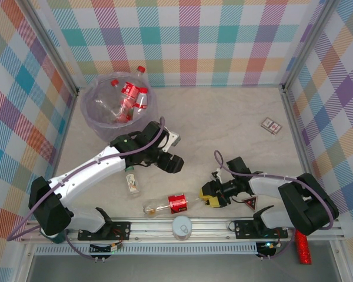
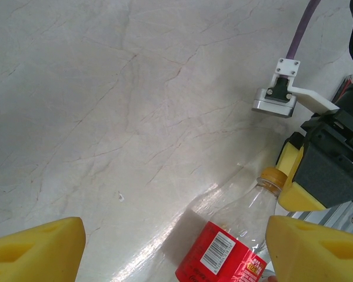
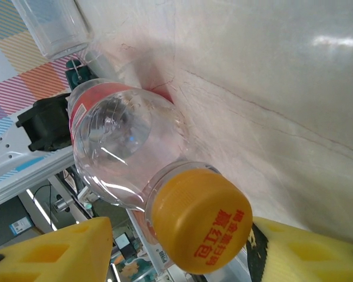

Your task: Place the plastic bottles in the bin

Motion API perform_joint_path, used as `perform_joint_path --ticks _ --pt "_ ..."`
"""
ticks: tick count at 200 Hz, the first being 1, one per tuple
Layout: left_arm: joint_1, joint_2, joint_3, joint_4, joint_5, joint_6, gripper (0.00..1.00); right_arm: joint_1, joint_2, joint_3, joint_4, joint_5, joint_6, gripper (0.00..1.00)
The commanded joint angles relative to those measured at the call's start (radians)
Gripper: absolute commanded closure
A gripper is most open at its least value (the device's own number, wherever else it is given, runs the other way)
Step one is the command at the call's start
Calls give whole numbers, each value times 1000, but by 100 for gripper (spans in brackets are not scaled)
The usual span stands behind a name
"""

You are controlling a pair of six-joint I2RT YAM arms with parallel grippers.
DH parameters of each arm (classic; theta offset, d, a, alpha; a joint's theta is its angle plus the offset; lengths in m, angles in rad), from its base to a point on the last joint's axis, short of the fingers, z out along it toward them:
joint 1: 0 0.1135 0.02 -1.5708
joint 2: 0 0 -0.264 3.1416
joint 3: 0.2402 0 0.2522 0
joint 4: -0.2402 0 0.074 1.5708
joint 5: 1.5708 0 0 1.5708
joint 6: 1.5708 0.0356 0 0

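Plaid panels in pastel checks wall in a pale, marbled bench (image 1: 223,117). In the overhead view the bin (image 1: 89,114), round and translucent pale purple, stands at about 10 o'clock on the bench, close to the back corner. Several clear bottles (image 1: 129,94) with red labels and red caps lie heaped inside it. The left arm reaches from its base at 7 o'clock toward the middle, and the left tool (image 1: 173,163) sits near the bench's centre, at 4 o'clock from the bin and apart from it. Its wrist camera shows its yellow fingertips (image 2: 35,252) spread wide with only bare bench and a clear bottle with a red label in view below, between them. At 6 o'clock, near the front rail, a clear bottle with a red label (image 1: 167,205) lies on its side, its neck pointing toward 3 o'clock. The right tool (image 1: 210,197) meets it there. Seen from the right wrist, the bottle's yellow cap (image 3: 203,220) sits between the yellow pads (image 3: 59,247), the jaws partly open astride it, with a gap on one side, the other pad is at the cap's edge, and I cannot tell whether it touches. A second small bottle (image 1: 132,181) lies at 7 o'clock beneath the left forearm. A small card box (image 1: 272,125) rests at 2 o'clock, and a red glittery stick (image 1: 304,247) lies off the front right corner.
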Motion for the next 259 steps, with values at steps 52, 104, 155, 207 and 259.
perform_joint_path --ticks 52,104,155,207,259 --pt "-10 4 14 17 -15 1 20 7 48 50 40 15 -30 41" --pt "-9 4 17 18 -22 4 20 7 -6 63 -35 19 -48 52" --pt "-9 14 28 14 -29 14 20 1 -24 93 -68 37 -66 60" --pt "-10 17 28 19 -33 18 20 -13 2 124 -107 83 -102 50" --pt "-10 30 4 21 38 2 20 -47 55 170 -55 129 -111 41"
